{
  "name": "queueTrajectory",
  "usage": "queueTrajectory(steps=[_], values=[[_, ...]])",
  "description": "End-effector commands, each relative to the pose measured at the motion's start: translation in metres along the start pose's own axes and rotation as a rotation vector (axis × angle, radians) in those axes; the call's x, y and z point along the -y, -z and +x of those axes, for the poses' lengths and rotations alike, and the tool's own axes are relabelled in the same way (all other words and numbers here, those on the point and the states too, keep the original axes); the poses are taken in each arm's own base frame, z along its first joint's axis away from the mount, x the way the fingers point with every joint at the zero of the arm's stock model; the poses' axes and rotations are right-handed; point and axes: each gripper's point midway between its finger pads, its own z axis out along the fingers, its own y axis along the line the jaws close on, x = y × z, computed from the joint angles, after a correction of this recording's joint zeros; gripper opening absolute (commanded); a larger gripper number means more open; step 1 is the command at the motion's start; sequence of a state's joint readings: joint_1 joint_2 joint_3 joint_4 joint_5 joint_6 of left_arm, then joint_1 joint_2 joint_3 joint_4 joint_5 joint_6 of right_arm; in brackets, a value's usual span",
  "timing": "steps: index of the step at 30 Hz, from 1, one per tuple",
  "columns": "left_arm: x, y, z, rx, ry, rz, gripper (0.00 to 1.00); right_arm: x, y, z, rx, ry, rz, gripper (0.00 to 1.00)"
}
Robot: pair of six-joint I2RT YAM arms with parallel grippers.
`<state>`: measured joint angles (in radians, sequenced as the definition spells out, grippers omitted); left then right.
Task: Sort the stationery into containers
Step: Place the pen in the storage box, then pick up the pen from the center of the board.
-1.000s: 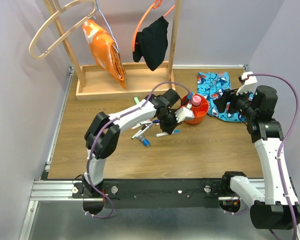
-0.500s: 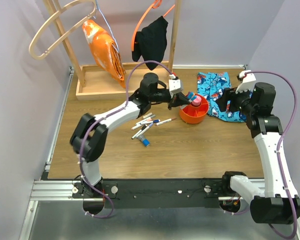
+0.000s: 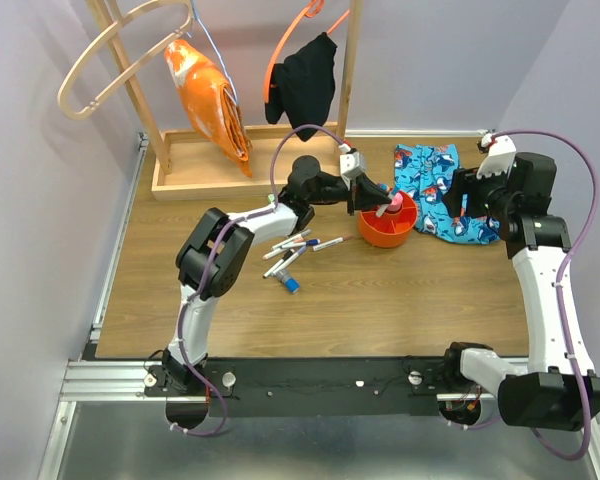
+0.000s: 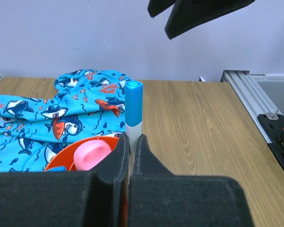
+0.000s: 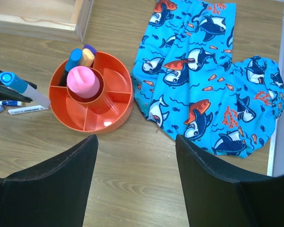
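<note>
A blue-capped marker (image 4: 133, 104) is pinched by the left gripper (image 4: 131, 142) just beside the orange tub (image 5: 109, 122); the right gripper (image 5: 135, 146) is spread wide.

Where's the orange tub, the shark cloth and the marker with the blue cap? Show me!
orange tub (image 5: 117, 80): right wrist view, on the bare floor of one compartment.
shark cloth (image 5: 194, 71): right wrist view, on the middle of the fabric.
blue-capped marker (image 4: 133, 106): left wrist view, on its blue cap.
</note>
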<state>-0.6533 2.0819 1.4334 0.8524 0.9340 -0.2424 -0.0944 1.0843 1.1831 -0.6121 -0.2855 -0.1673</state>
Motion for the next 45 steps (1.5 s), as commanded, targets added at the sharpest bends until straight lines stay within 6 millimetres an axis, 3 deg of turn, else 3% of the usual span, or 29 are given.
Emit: queueTrajectory(steps=[1, 10, 14, 17, 20, 22, 26, 28, 29, 30, 31, 32, 34, 35, 37, 38, 42, 45], values=[[-0.009, -0.001, 0.013, 0.030, 0.002, 0.022, 0.00, 0.010, 0.003, 0.002, -0.026, 0.005, 0.027, 0.74], [-0.014, 0.009, 0.047, 0.013, 0.053, 0.001, 0.00, 0.015, -0.003, 0.006, -0.043, -0.012, 0.019, 0.74], [-0.022, 0.011, 0.054, 0.003, 0.065, -0.030, 0.39, 0.015, -0.005, 0.008, -0.049, -0.019, 0.013, 0.74], [-0.027, 0.013, 0.056, -0.008, 0.054, -0.051, 0.58, 0.014, -0.007, 0.008, -0.048, -0.021, 0.007, 0.74], [-0.030, 0.015, 0.053, -0.015, 0.037, -0.062, 0.64, 0.013, -0.006, 0.007, -0.041, -0.026, 0.002, 0.74], [-0.027, 0.017, 0.052, -0.020, 0.039, -0.058, 0.65, 0.012, -0.006, 0.006, -0.034, -0.027, -0.003, 0.74], [-0.019, 0.032, 0.021, -0.031, 0.047, -0.075, 0.67, 0.008, -0.005, 0.007, -0.015, -0.037, -0.016, 0.74], [-0.023, 0.048, 0.020, -0.087, 0.045, -0.108, 0.67, 0.004, -0.005, 0.007, -0.001, -0.040, -0.029, 0.74], [-0.016, 0.061, 0.030, -0.191, 0.148, -0.134, 0.66, 0.002, -0.002, 0.006, 0.014, -0.041, -0.034, 0.74], [-0.017, 0.066, 0.026, -0.241, 0.151, -0.148, 0.65, 0.000, -0.004, 0.012, 0.012, -0.045, -0.039, 0.74], [-0.020, 0.075, 0.033, -0.321, 0.068, -0.155, 0.64, -0.001, -0.004, 0.013, 0.019, -0.049, -0.045, 0.74], [-0.011, 0.096, 0.058, -0.477, 0.171, -0.216, 0.63, -0.003, -0.002, 0.013, 0.030, -0.051, -0.046, 0.74], [-0.014, 0.111, 0.061, -0.586, 0.122, -0.242, 0.64, -0.003, -0.002, 0.016, 0.043, -0.054, -0.044, 0.74], [-0.012, 0.132, 0.084, -0.710, 0.178, -0.293, 0.63, -0.004, -0.002, 0.017, 0.047, -0.059, -0.042, 0.74], [-0.015, 0.139, 0.088, -0.783, 0.180, -0.304, 0.63, -0.004, -0.001, 0.018, 0.065, -0.058, -0.035, 0.74], [-0.012, 0.149, 0.106, -0.854, 0.206, -0.293, 0.61, -0.003, -0.001, 0.019, 0.068, -0.063, -0.028, 0.74], [-0.025, 0.155, 0.121, -0.909, 0.186, -0.341, 0.57, -0.005, 0.003, 0.013, 0.090, -0.069, -0.031, 0.74], [-0.028, 0.150, 0.133, -0.931, 0.163, -0.349, 0.57, -0.006, 0.007, 0.007, 0.106, -0.063, -0.031, 0.74]])
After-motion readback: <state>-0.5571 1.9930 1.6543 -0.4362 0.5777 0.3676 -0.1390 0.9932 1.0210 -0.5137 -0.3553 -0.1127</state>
